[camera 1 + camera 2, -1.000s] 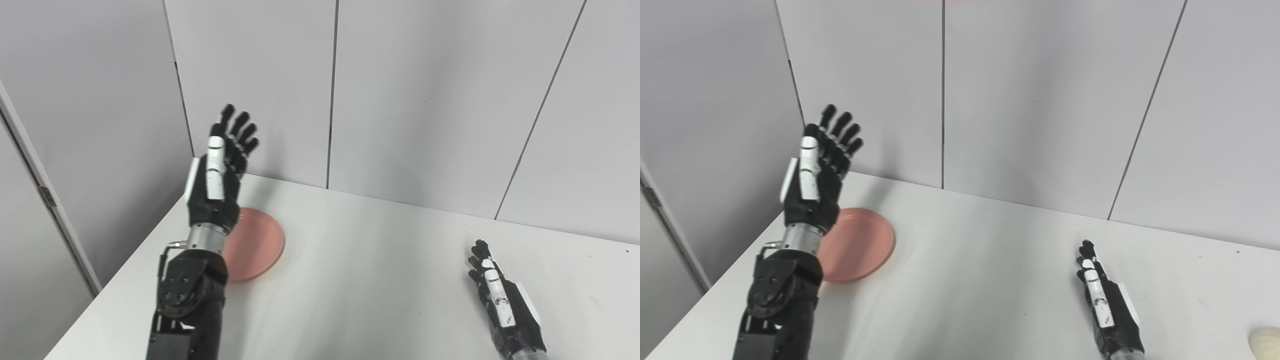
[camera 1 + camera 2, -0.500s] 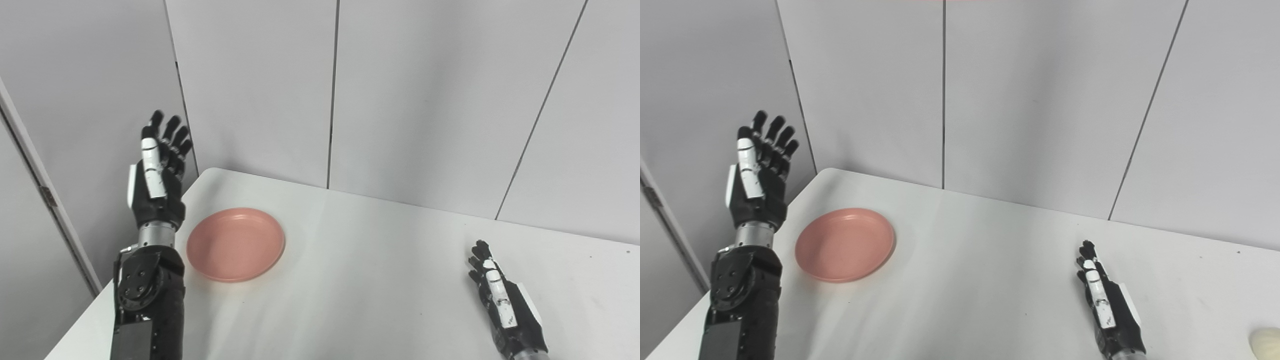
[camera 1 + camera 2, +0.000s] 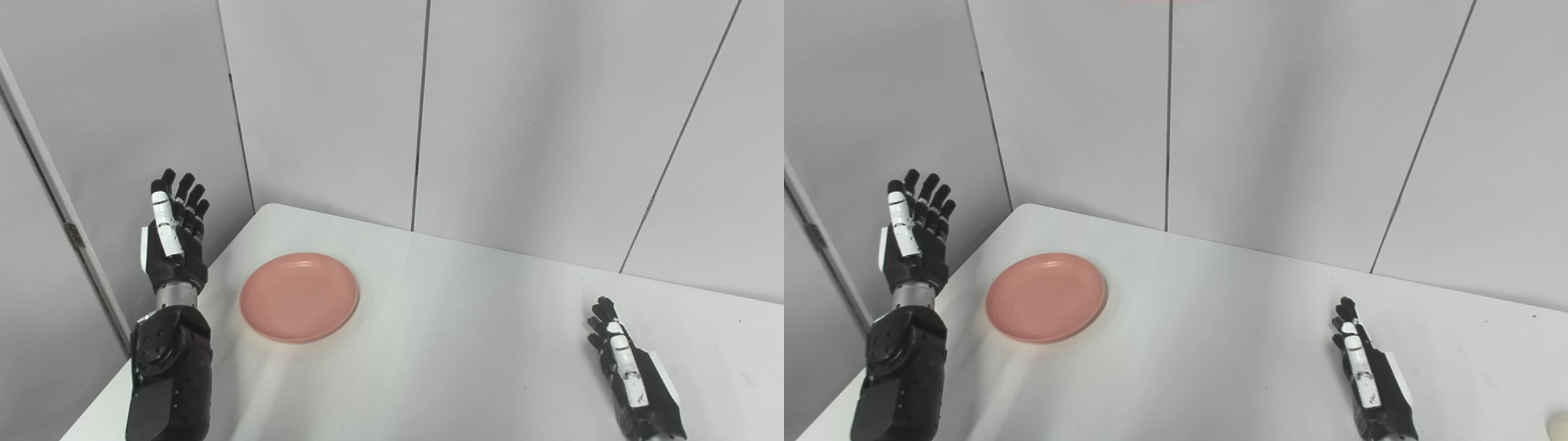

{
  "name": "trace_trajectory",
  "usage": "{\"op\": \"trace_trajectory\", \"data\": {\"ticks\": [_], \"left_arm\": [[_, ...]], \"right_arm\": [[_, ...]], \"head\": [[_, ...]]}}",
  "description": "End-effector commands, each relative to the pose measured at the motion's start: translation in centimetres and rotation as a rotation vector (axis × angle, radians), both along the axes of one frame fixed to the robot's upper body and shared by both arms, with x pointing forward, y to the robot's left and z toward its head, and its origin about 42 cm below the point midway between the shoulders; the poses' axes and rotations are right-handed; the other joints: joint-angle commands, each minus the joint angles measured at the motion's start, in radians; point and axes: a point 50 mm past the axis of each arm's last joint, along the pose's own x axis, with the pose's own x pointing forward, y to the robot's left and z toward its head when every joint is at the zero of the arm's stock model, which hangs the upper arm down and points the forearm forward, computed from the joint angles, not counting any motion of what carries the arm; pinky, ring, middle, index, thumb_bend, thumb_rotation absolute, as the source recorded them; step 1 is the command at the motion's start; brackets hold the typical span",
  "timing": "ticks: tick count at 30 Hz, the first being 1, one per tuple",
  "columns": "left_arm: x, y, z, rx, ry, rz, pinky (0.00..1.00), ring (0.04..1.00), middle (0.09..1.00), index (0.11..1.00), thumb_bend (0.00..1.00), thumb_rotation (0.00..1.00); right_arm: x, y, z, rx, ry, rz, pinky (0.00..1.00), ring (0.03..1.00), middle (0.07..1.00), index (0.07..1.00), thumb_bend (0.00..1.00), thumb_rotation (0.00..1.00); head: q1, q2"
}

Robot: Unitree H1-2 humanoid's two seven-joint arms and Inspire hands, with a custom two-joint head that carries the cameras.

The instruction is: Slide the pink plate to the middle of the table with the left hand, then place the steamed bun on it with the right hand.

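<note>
- The left hand (image 3: pixel 171 236) is raised upright beyond the table's left edge, fingers straight and spread, palm turned towards the plate; it grasps nothing and touches nothing
- The right hand (image 3: pixel 1369 376) lies low over the table (image 3: pixel 459 343) near its right front, fingers stretched forward and loose, empty; whether it rests on the surface cannot be told
- The pink plate (image 3: pixel 299 296) sits flat on the left part of the table, near the left hand but apart from it; it is round, shallow, smooth and matte with a low raised rim
- The steamed bun (image 3: pixel 1559 424), pale and rounded, shows only in part at the right eye view's far right edge
- The table is white, glossy, round-cornered
</note>
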Motion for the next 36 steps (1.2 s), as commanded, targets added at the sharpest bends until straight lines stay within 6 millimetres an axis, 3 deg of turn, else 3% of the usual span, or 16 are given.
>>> {"op": "trace_trajectory", "data": {"ticks": [1,7,21,36], "left_arm": [[0.8,0.9,2.7,0.038,-0.081,0.001,0.95,0.920,0.928,0.940,0.59,0.96],[1.5,1.6,1.0,0.007,-0.016,0.001,0.96,0.920,0.931,0.948,0.60,0.98],[2.6,1.1,-2.7,-0.055,0.148,-0.018,0.94,0.909,0.922,0.943,0.58,1.00],[4.2,-0.8,-6.9,-0.135,0.285,-0.112,0.93,0.911,0.929,0.942,0.57,1.00]], "right_arm": [[-1.0,-1.0,-1.5,0.001,0.029,-0.014,1.00,0.994,1.000,1.000,0.19,1.00],[-1.1,-1.0,-1.3,-0.008,0.023,-0.009,1.00,0.998,1.000,1.000,0.18,1.00],[-1.3,-1.0,-1.2,-0.019,0.028,-0.022,1.00,0.993,1.000,1.000,0.20,1.00],[-1.3,-0.8,-1.1,-0.003,0.021,-0.013,1.00,0.995,1.000,1.000,0.19,1.00]], "head": [[-0.001,0.004],[0.001,0.008],[0.004,0.014],[0.003,0.019]]}}
